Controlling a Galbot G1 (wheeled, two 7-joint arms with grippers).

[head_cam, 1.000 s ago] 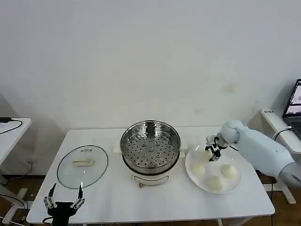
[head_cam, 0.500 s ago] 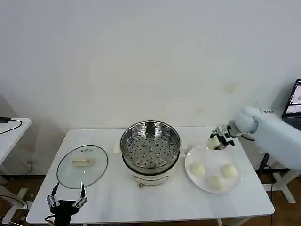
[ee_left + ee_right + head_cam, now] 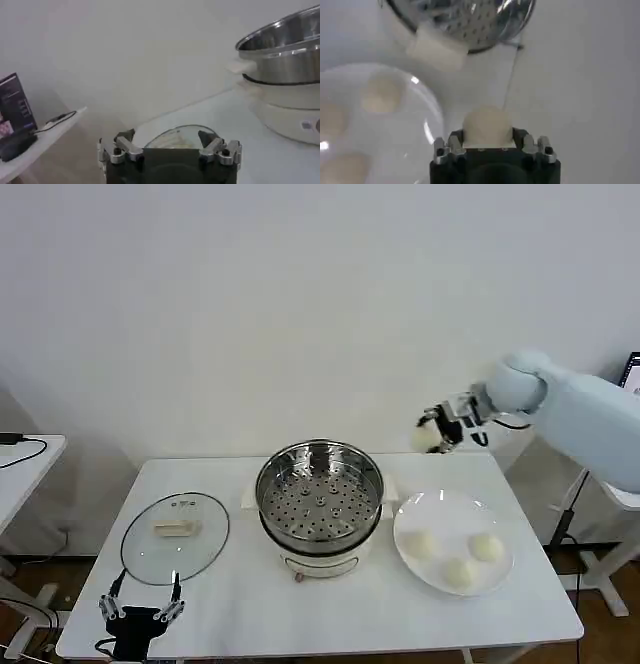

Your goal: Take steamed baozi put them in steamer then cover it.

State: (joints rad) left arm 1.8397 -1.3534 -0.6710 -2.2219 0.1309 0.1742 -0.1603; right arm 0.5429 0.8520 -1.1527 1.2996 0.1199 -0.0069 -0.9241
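Note:
My right gripper [image 3: 437, 435] is raised above the table between the steamer and the plate, shut on one cream-white baozi [image 3: 426, 439]; that baozi [image 3: 488, 127] sits squeezed between its fingers. The shiny steel steamer [image 3: 319, 492] with its perforated tray stands mid-table on a white base, with nothing in it. Three more baozi [image 3: 457, 572] lie on the white plate [image 3: 452, 514] to the right. The glass lid [image 3: 176, 535] lies flat on the left. My left gripper [image 3: 137, 612] hangs open at the table's front left edge, near the lid.
The steamer's white side handle [image 3: 436, 50] juts toward the plate. A side table [image 3: 22, 459] with a cable stands at far left. Bare white tabletop [image 3: 300, 614] stretches along the front.
My right gripper has lifted a baozi off the plate and carried it up and left toward the steamer. The left arm has hardly moved.

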